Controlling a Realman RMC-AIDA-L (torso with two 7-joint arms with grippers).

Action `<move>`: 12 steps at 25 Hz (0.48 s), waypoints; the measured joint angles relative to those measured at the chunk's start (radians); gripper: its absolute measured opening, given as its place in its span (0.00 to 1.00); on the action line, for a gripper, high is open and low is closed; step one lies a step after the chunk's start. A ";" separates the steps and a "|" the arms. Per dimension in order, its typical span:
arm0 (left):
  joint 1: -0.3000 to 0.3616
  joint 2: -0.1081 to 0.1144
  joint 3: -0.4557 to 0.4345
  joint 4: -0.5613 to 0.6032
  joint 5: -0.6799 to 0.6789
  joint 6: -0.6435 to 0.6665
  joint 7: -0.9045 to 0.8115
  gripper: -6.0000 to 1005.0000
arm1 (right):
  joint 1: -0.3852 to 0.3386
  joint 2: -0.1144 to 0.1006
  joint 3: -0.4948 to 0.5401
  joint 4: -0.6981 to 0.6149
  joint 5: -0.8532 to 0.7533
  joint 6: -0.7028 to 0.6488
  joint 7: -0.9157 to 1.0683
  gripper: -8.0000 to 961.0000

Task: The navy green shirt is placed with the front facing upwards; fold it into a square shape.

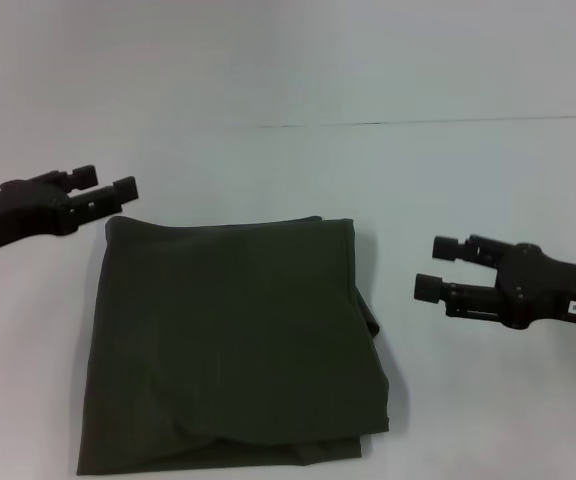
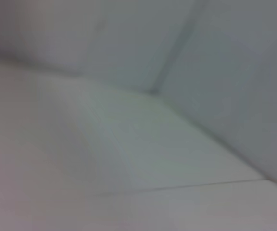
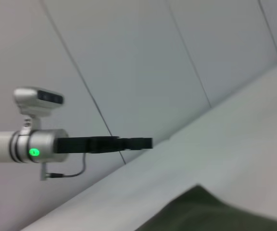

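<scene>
Robot test lab, bare white table (image 1: 268, 160) with one thin seam, plain pale panelled wall (image 3: 143, 57) behind, no household furnishings, camera-fitted robot arm (image 3: 37, 144) over the worktop

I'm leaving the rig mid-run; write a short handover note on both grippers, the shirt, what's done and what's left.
Left gripper: open, empty, held just beyond the shirt's far left corner.
Right gripper: open, empty, off the shirt's right edge, not touching it.
Shirt: lies on the white table between the grippers, already folded into a roughly square bundle; no lettering or collar shows.
Done: the folding appears finished.
Left: probably only check the loose layers along the near edge and right side, tidy if needed, then pull both arms away.
</scene>
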 joint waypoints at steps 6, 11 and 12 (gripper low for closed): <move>0.116 -0.028 -0.053 0.049 -0.142 0.303 0.302 0.80 | -0.006 0.036 0.000 -0.007 0.002 0.004 -0.277 0.93; 0.190 -0.033 -0.079 0.035 -0.078 0.404 0.425 0.94 | -0.048 0.054 -0.022 0.036 0.000 -0.020 -0.454 0.93; 0.208 -0.035 -0.094 0.032 -0.062 0.415 0.456 0.94 | -0.061 0.054 -0.026 0.053 -0.001 -0.022 -0.471 0.93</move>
